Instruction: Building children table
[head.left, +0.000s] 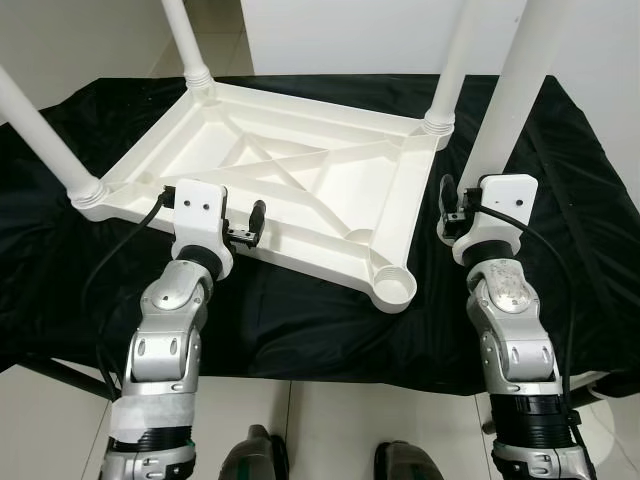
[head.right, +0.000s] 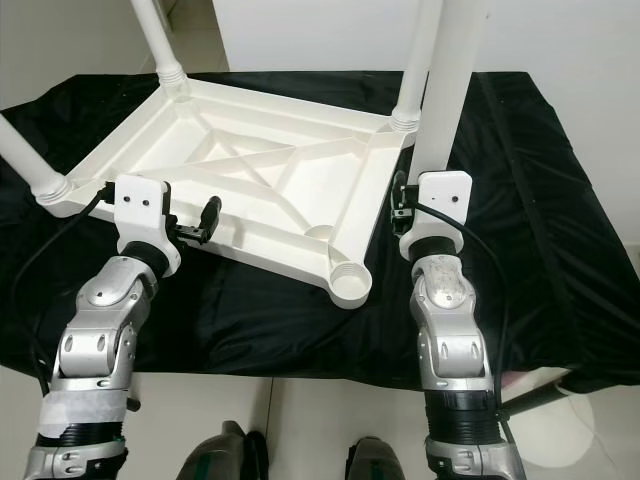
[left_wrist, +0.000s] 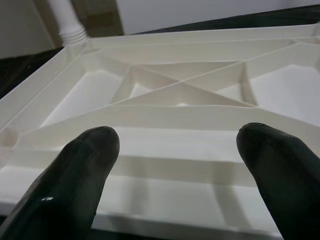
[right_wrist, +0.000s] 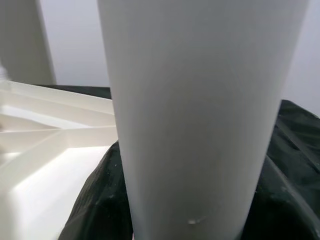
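Observation:
A white plastic tabletop (head.left: 300, 170) lies upside down on a black cloth. Three white legs stand in its corner sockets: far left (head.left: 188, 40), near left (head.left: 40, 130) and far right (head.left: 455, 60). The near right socket (head.left: 393, 287) holds no leg. My right gripper (head.left: 460, 205) is just right of the tabletop, shut on a fourth white leg (head.left: 515, 90) held upright; that leg (right_wrist: 200, 115) looms close in the right wrist view. My left gripper (head.left: 250, 225) hovers open at the tabletop's near edge, its fingers (left_wrist: 85, 165) spread before the ribbed underside.
The black cloth (head.left: 560, 200) covers a low table that ends just in front of my body. A white wall or cabinet (head.left: 350, 30) stands behind it. Pale floor tiles (head.left: 40, 400) and my feet (head.left: 255, 455) are below.

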